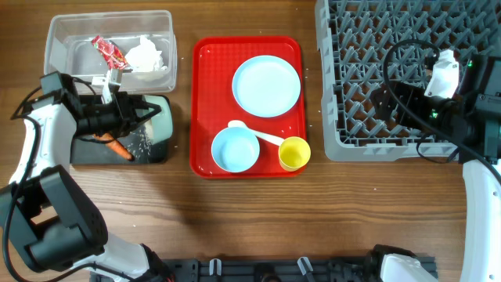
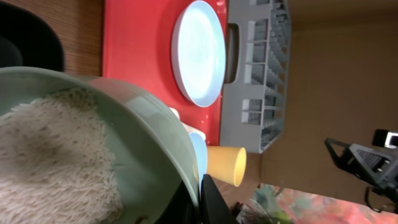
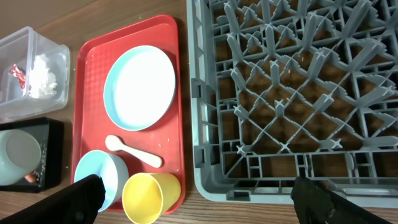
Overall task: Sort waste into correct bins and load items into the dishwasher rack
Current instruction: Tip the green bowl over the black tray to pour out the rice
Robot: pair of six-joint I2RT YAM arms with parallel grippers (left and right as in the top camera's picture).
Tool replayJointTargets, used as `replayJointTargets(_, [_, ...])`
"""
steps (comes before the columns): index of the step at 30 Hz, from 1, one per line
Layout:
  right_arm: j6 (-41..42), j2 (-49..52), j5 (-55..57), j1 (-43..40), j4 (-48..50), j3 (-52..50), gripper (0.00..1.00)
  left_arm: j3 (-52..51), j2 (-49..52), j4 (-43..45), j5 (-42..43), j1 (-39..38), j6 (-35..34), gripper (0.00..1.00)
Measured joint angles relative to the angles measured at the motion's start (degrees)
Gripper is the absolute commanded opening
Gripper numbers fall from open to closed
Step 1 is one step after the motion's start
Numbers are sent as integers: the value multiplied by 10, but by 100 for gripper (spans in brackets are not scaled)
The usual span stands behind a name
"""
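My left gripper [image 1: 133,113] is shut on the rim of the pale-green bowl [image 1: 155,116] and holds it tipped on its side over the black tray [image 1: 86,153]. White rice [image 2: 50,155] still lies in the bowl, and some [image 1: 141,141] lies on the tray beside the orange carrot [image 1: 117,146]. The clear tub [image 1: 66,35] holds the red wrapper [image 1: 109,53] and the white tissue [image 1: 145,55]. The plate [image 1: 266,84], blue bowl [image 1: 235,149], spoon [image 1: 262,136] and yellow cup [image 1: 294,153] sit on the red tray [image 1: 203,102]. My right gripper [image 3: 199,205] is open and empty above the rack. No brown morsel shows.
The grey rack holds nothing. A strip of bare wood lies between the red tray and the rack [image 3: 186,124]. Dark cables [image 1: 407,63] of the right arm hang over the rack. The table's front strip [image 1: 258,211] is bare wood.
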Motion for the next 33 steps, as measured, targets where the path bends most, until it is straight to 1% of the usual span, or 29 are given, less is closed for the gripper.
replayJointTargets(6, [0,0,0,0,0,0,100,-5,0,9,55,4,0,4])
replayJointTargets(10, [0,0,0,0,2,-5,100,-5,0,8,112,24,0,4])
replayJointTargets(15, [0,0,0,0,2,-6,100,-5,0,2,150,48,-3,4])
replayJointTargets(24, [0,0,0,0,2,-6,100,-5,0,-1,242,52,-77,4])
replayJointTargets(33, [0,0,0,0,4,-6,100,-5,0,-1,265,70,-133,4])
